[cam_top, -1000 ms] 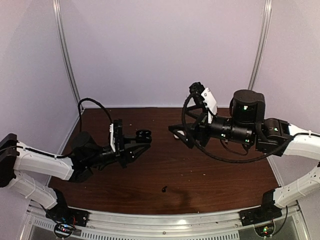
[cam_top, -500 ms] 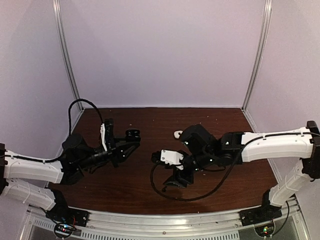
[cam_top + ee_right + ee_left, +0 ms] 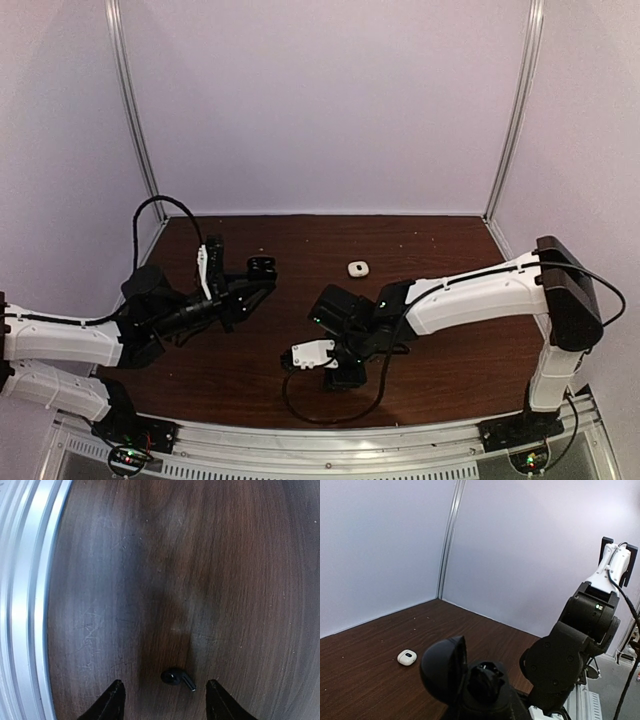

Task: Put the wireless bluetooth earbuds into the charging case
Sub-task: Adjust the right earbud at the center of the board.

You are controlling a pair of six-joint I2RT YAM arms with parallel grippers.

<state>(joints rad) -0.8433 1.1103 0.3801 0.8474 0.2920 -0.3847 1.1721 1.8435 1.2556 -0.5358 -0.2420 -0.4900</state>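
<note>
My left gripper [image 3: 256, 277] is shut on an open black charging case [image 3: 262, 266] and holds it above the left of the table; in the left wrist view the case [image 3: 482, 680] fills the bottom, lid [image 3: 444, 667] swung up, and hides the fingers. My right gripper [image 3: 340, 378] points down at the front middle of the table. In the right wrist view it [image 3: 165, 692] is open, with one black earbud [image 3: 177, 678] lying on the wood between the fingertips [image 3: 116, 692]. A closed white case [image 3: 358, 269] lies mid-table, also in the left wrist view [image 3: 406, 657]. The white earbuds are out of view.
The metal rail of the table's front edge [image 3: 25, 605] runs close beside the right gripper, and shows in the top view [image 3: 330, 438]. The right arm [image 3: 580, 640] rises at the front right corner. Pale walls enclose the table on three sides.
My right arm has swung from raised over the middle of the table down to the front middle, over the black earbud. My left arm has drawn the black case a little to the left.
</note>
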